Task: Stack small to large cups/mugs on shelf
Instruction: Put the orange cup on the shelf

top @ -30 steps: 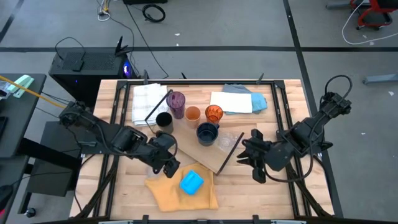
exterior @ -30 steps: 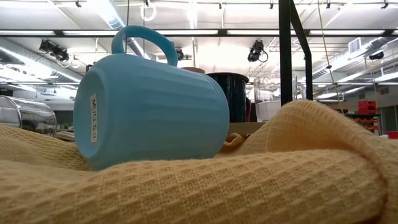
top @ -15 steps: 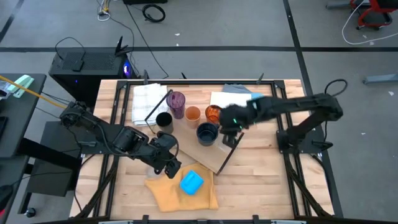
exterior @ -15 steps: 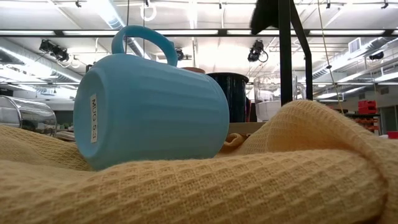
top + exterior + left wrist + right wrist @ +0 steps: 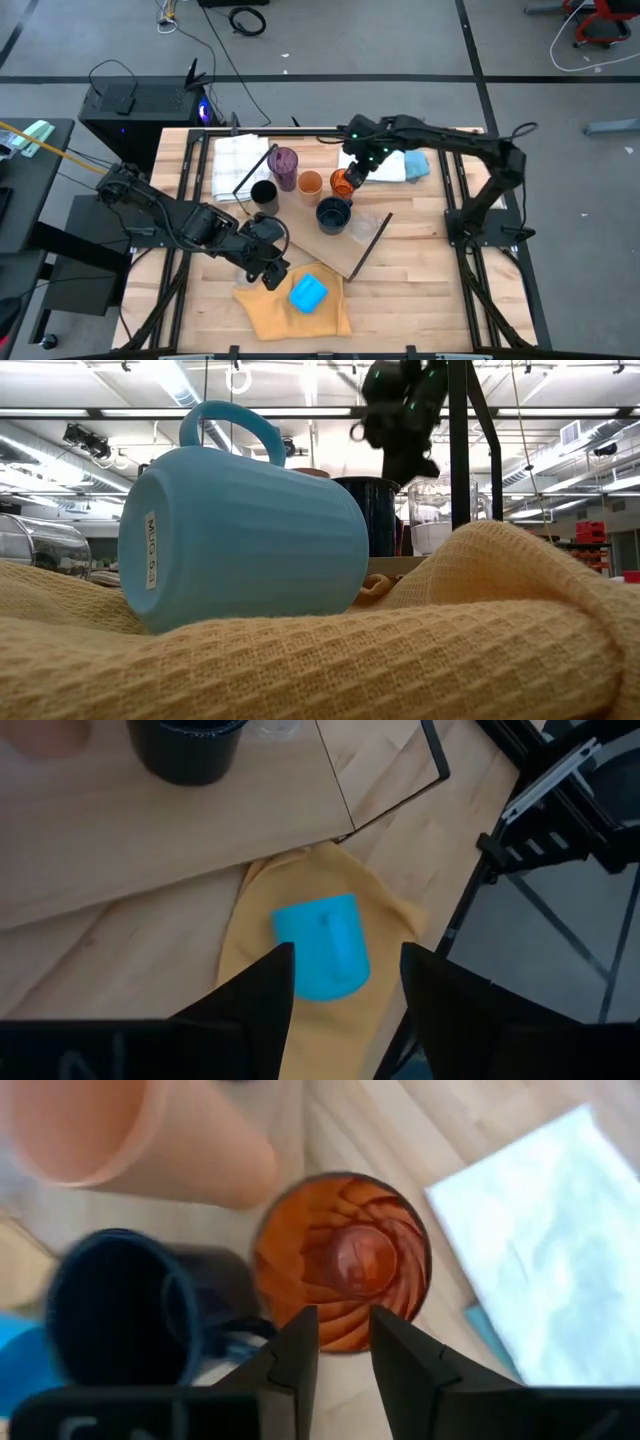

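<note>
The shelf is a light-wood board with black rods at its ends, lying flat on the table. A purple tumbler, light orange cup, amber ribbed cup, black cup and navy mug stand upright on or beside it. A bright blue mug lies on its side on a yellow cloth. My right gripper hangs over the amber cup, pointing down, fingers slightly open above its rim. My left gripper is open and empty beside the blue mug.
White folded cloths lie at the far left and far right, with a blue cloth beside the right one. A clear glass stands near the navy mug, and another lies at the left. Black frame rails line the table's sides.
My right arm has swung from right of the board toward the table's far side and a little left, and its gripper now hangs over the amber cup. My left arm and all the cups have kept still.
</note>
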Tool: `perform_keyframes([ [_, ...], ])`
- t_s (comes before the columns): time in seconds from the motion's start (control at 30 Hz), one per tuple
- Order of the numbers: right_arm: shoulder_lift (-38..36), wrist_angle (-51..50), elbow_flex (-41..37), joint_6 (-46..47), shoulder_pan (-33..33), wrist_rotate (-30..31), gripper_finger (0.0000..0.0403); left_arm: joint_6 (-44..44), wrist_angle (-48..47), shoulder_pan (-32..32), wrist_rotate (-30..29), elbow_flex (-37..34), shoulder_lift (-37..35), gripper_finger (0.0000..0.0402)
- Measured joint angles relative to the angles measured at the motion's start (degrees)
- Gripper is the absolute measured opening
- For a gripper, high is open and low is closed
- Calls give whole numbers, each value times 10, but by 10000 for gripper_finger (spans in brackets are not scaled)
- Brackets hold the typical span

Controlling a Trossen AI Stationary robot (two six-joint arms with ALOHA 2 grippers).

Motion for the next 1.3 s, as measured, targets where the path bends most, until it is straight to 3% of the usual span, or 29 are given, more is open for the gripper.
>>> perform_keyframes([
  [0.27,57,14,0,-52,-14,-9,154,20,-1,0,0,0,0,186],
  [0.53,35,74,11,-65,-27,-7,213,33,-8,0,0,0,0,186],
  [0.67,41,54,32,-85,-44,9,233,34,-8,0,0,0,0,181],
  [1.3,104,13,32,-103,-66,16,255,28,-9,1,0,0,0,178],
])
